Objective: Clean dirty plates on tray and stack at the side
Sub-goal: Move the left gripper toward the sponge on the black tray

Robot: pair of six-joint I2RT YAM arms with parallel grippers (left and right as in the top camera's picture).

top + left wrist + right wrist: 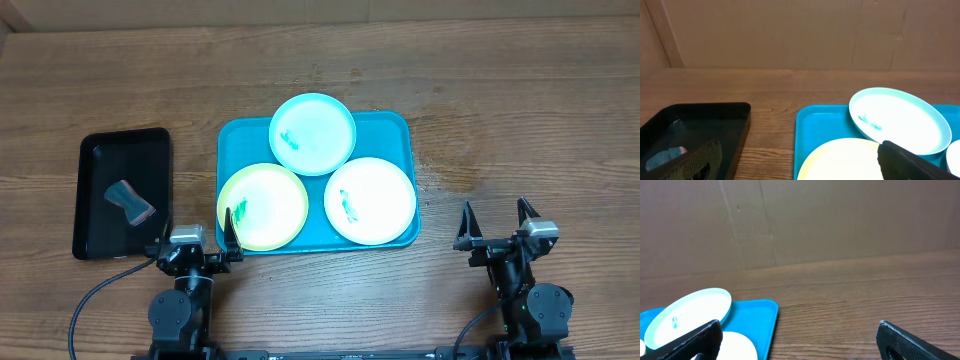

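Observation:
The turquoise tray (395, 128) lies mid-table and holds three plates, each with a green smear. The pale blue plate (312, 133) leans at the tray's far edge, the yellow-green plate (263, 206) is front left, the white plate (370, 200) is front right. My left gripper (198, 232) is open at the near edge, its right finger over the yellow-green plate's rim. My right gripper (496, 222) is open and empty over bare wood right of the tray. The left wrist view shows the blue plate (900, 120) and yellow-green plate (840, 160); the right wrist view shows the tray (757, 315).
A narrow black tray (100, 165) lies at the left with a grey sponge-like block (131, 201) in it. A cardboard wall backs the table.

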